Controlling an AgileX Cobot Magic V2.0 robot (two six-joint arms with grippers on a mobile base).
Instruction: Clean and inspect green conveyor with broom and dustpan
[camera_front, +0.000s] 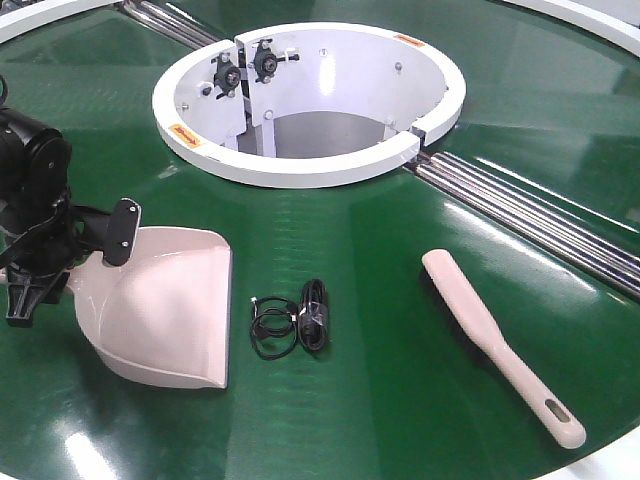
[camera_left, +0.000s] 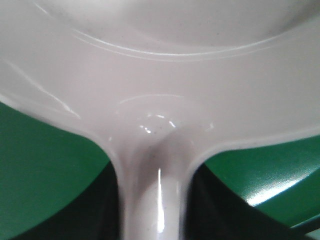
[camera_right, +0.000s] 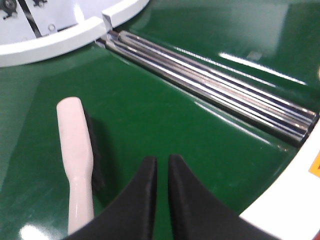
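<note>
dustpan (camera_front: 170, 310): 1; broom (camera_front: 500, 345): 1; coiled black cable (camera_front: 300, 322): 1; white ring housing (camera_front: 300, 170): 1; roller seams (camera_front: 540, 215): 2

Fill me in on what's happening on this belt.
The left hand is at the handle of the dustpan on the green conveyor; whether it grips is unclear. The right hand, slightly open and empty, hovers beside the broom, which lies untouched. A black cable bundle sits between dustpan and broom.
</note>
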